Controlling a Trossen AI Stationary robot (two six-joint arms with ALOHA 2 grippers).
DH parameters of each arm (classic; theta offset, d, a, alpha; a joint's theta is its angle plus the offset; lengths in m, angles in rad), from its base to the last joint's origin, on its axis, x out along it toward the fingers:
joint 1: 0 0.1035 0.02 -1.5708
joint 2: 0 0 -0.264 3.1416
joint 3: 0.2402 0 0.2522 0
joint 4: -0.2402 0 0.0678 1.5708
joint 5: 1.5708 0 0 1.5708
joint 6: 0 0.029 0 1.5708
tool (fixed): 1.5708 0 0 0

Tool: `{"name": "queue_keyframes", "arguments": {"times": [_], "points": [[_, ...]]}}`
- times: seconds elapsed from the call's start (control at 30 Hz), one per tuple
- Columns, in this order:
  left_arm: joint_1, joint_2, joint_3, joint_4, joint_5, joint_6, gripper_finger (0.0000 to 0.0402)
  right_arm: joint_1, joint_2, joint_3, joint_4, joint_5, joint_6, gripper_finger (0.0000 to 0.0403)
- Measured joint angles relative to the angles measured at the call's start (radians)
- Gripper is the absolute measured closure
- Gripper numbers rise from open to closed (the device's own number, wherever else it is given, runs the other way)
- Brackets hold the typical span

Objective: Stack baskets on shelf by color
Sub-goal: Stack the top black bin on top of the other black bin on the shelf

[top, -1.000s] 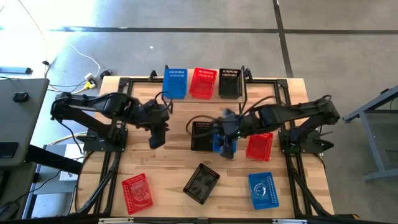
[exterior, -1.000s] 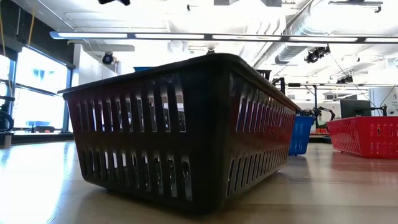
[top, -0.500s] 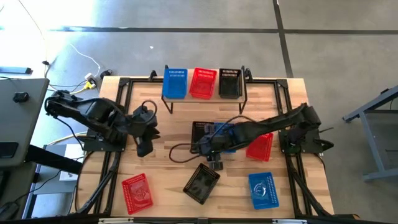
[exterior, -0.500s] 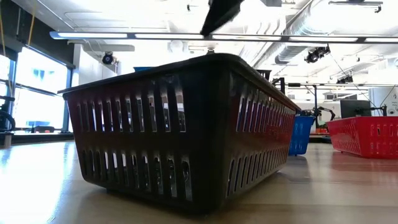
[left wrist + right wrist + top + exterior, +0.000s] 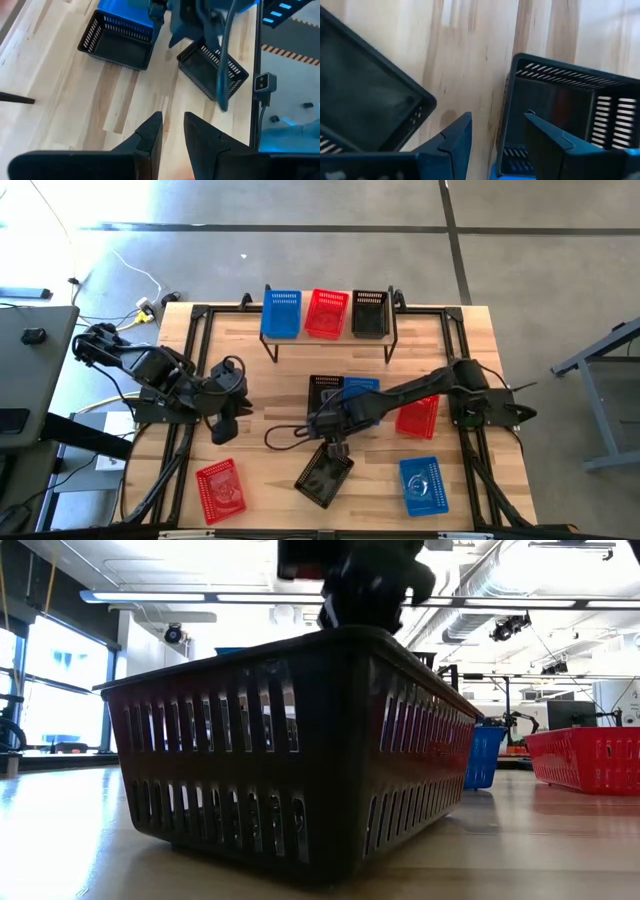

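While both arms hang over the front half of the table, nothing is held.

Shelf (image 5: 395, 321): at the far edge of the table; one blue basket (image 5: 281, 313), one red basket (image 5: 326, 312) and one black basket (image 5: 369, 312) side by side on it, left to right.

Right gripper (image 5: 337, 447): stretched to mid-table, just above the far end of the skewed black basket (image 5: 324, 475) near the front edge; fingers (image 5: 454, 134) parted and empty, wood between them. Low view shows it right over that basket's rim.

Centre black basket (image 5: 324, 394): behind the right arm, a blue one (image 5: 360, 391) touching its right side.

Left gripper (image 5: 224, 430): left of centre, over bare wood; fingers (image 5: 150, 135) a narrow gap apart, empty.

Front red basket (image 5: 219, 489): front left, well apart from the grippers.

Front blue basket (image 5: 422, 485): front right.

Right red basket (image 5: 418, 416): right of centre, beside the right arm.
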Motion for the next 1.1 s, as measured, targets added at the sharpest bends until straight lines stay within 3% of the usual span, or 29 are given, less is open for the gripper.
{"name": "queue_keyframes", "arguments": {"times": [0.43,1.1], "points": [[-0.017,0.0,0.0,0.0,-0.011,-0.002,0.033,-0.034,0.056,0.0,0.0,0.078,0.081,0.0247],[-0.017,0.0,0.0,0.0,-0.01,0.086,0.033,-0.067,0.07,0.0,0.01,-0.048,0.137,0.0247]]}}
